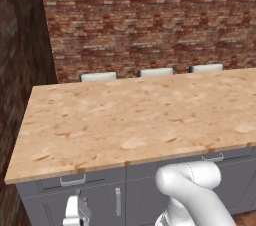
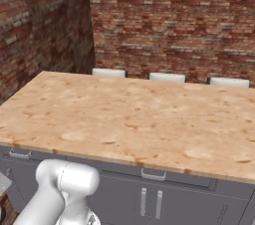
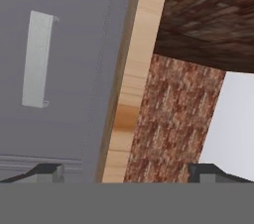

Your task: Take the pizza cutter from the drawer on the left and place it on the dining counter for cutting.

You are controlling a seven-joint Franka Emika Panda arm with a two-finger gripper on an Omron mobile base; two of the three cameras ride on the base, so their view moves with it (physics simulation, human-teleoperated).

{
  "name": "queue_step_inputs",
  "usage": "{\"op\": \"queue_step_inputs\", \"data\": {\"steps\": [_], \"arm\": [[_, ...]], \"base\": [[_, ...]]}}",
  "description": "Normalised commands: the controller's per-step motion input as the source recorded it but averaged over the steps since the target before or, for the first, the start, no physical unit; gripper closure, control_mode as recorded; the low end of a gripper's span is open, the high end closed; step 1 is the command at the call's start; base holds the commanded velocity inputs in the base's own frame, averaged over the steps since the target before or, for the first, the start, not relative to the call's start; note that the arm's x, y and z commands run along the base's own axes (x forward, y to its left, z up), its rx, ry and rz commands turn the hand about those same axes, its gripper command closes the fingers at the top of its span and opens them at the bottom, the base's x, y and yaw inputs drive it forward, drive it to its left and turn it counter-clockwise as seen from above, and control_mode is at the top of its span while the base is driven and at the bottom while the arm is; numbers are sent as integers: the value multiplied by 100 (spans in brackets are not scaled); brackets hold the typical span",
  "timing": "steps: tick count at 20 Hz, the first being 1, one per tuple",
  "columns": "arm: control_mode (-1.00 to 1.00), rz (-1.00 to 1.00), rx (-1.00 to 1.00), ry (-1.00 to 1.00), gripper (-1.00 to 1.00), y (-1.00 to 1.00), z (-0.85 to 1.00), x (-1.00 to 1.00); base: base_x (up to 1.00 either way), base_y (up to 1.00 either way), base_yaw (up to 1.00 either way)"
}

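The dining counter (image 1: 130,120) is seen as a broad light-tan slab on grey cabinets, set before a red brick wall (image 1: 150,15). Three pale chair backs (image 1: 156,72) are lined up along its far edge. Under the near edge of the top, the drawer (image 1: 75,179) at the left end is shut, its short silver bar handle (image 1: 73,180) lying flat against the grey front. In the right base view that same handle (image 2: 20,154) is found at the far left, and a second shut drawer (image 2: 154,174) is placed further right above two doors with upright handles (image 2: 151,203).

The pizza cutter cannot be made out anywhere; presumably it is kept inside the shut drawer, though that cannot be confirmed.

The gripper (image 1: 76,215) is held low in front of the cabinet, just below the left drawer and beside a vertical door handle (image 1: 118,201). In the hand view the gripper (image 3: 126,173) is shown with its two dark fingertips (image 3: 47,171) spread wide apart, and nothing is held between them. The view there is rolled, so the drawer handle (image 3: 37,59) appears upright on the grey front, with the counter's wooden edge (image 3: 130,84) running alongside it.
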Motion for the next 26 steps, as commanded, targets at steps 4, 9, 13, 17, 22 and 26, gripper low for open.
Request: {"op": "queue_step_inputs", "data": {"steps": [4, 9, 13, 17, 22, 26], "arm": [[-100, 0, 0, 0, -100, 6, -21, 7], [-100, 0, 0, 4, -100, 18, -14, 2], [-100, 0, 1, 15, -100, 19, -4, 0], [-100, 0, 2, 6, -100, 5, -11, 2], [-100, 0, 2, 0, -100, 0, -18, 23], [-100, 0, 6, 0, -100, 0, -15, 33]], "base": [[0, 0, 0], [0, 0, 0], [0, 0, 0], [0, 0, 0], [0, 0, 0], [0, 0, 0]]}}
